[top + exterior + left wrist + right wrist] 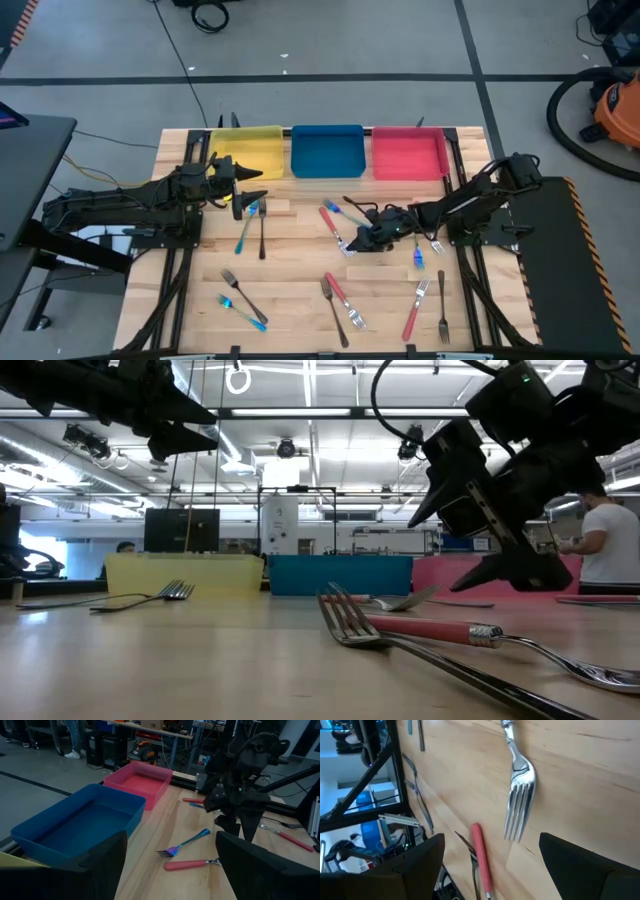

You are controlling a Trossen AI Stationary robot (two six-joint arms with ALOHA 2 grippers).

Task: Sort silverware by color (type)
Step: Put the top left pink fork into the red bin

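no forks [331, 222] binned yet; all three bins [326, 152] empty, my right tool [360, 242] and left tool [252, 186] open, holding nothing

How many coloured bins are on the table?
3, side by side along the table's far edge: a yellow bin nearest the left arm, a blue bin in the middle, and a pink bin nearest the right arm. None seems hidden.

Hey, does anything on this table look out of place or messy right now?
Nothing looks damaged. The forks lie scattered at odd angles across the table, some crossing, while the blue bin sits empty.
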